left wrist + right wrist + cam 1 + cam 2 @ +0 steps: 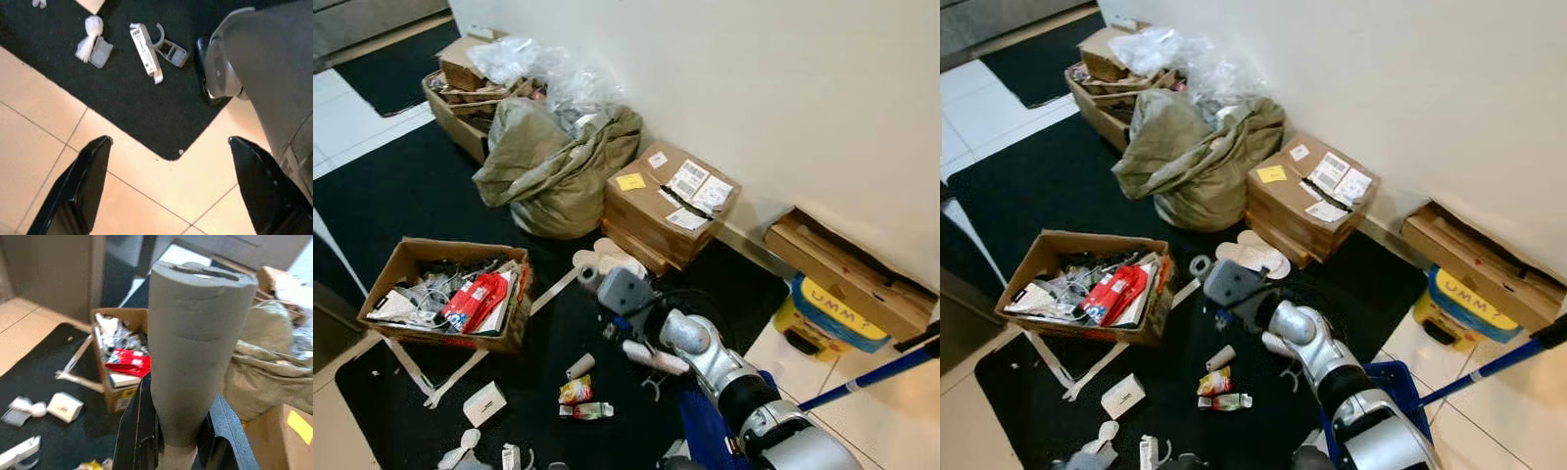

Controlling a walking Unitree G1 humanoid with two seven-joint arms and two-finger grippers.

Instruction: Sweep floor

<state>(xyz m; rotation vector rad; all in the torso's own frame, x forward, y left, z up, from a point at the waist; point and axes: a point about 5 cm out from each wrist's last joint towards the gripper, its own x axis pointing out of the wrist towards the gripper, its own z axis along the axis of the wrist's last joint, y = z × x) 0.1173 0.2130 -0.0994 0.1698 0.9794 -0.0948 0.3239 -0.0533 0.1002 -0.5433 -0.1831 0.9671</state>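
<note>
While cardboard boxes [671, 201] line the wall, litter [576, 391] strews the black mat [401, 196].

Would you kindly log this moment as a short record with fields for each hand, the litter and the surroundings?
right hand: shut on grey foam handle, held out over the black mat
left hand: open, over tan floor tiles at the mat's corner
litter: small white box, packets on the mat
surroundings: open cardboard box, olive sack by the wall
</note>
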